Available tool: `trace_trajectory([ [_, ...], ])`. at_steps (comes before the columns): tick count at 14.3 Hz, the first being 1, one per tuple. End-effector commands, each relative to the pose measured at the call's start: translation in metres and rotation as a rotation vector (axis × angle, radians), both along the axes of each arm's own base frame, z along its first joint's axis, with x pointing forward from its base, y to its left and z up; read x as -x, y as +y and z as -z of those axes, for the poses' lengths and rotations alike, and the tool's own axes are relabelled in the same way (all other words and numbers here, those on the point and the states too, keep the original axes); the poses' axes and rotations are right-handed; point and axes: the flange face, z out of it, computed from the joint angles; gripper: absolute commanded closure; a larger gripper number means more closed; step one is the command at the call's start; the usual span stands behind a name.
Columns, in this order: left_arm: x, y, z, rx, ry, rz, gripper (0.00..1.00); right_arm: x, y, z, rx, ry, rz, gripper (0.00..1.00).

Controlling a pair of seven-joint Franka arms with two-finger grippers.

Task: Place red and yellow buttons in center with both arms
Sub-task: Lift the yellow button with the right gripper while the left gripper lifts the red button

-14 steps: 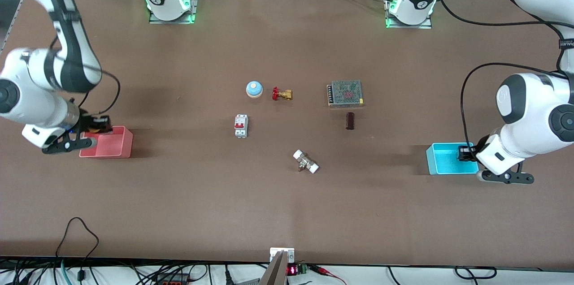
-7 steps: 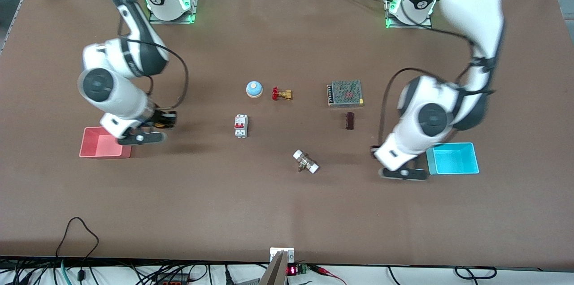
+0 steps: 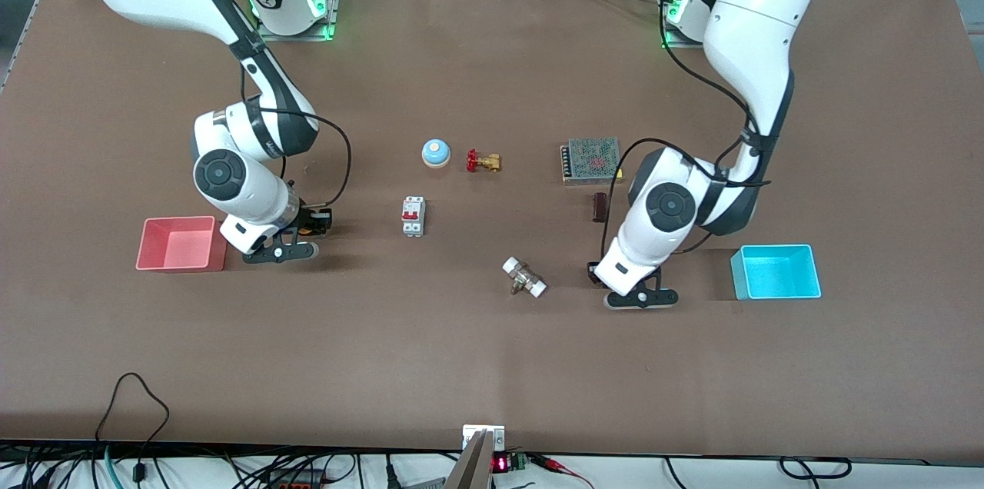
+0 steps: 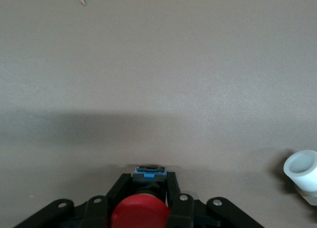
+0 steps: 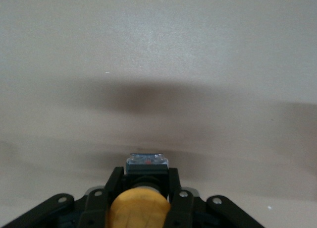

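My right gripper [image 3: 314,223] is shut on the yellow button [image 5: 139,210], black base between the fingers, low over the brown tabletop [image 3: 461,243] between the pink bin and the white breaker. In the right wrist view the gripper [image 5: 147,177] has only bare table ahead. My left gripper [image 3: 596,271] is shut on the red button [image 4: 140,213], low over the table beside the white-capped fitting [image 3: 524,277]. In the left wrist view the gripper [image 4: 148,181] shows one white cap [image 4: 302,169] off to the side. The red button is hidden under the left hand in the front view.
A pink bin [image 3: 178,261] stands toward the right arm's end, a cyan bin [image 3: 776,291] toward the left arm's end. In the middle lie a blue dome [image 3: 435,153], a brass valve [image 3: 483,161], a white breaker [image 3: 413,215], a mesh-topped box [image 3: 592,160] and a dark block [image 3: 600,207].
Both arms have swung from their bins toward the middle of the table, each carrying its button. The things on the table have not moved.
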Motion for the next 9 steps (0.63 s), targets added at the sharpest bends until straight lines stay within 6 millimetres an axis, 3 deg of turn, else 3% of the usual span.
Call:
trace_trajectory([
  [1,-0.003,0.0,-0.003,-0.002,-0.015,-0.014,0.0,-0.002,0.004,0.011,0.001,-0.013,0.002,0.93],
  [4,-0.006,0.003,-0.013,-0.001,-0.021,-0.016,0.0,-0.001,0.004,0.014,0.001,-0.01,0.017,0.87],
  [5,-0.007,0.001,-0.028,0.002,-0.03,-0.015,0.0,-0.001,0.003,0.016,0.002,-0.007,0.019,0.84],
  [9,-0.002,0.017,-0.106,-0.051,0.036,-0.012,0.0,-0.002,0.001,0.017,0.0,-0.011,0.022,0.44],
])
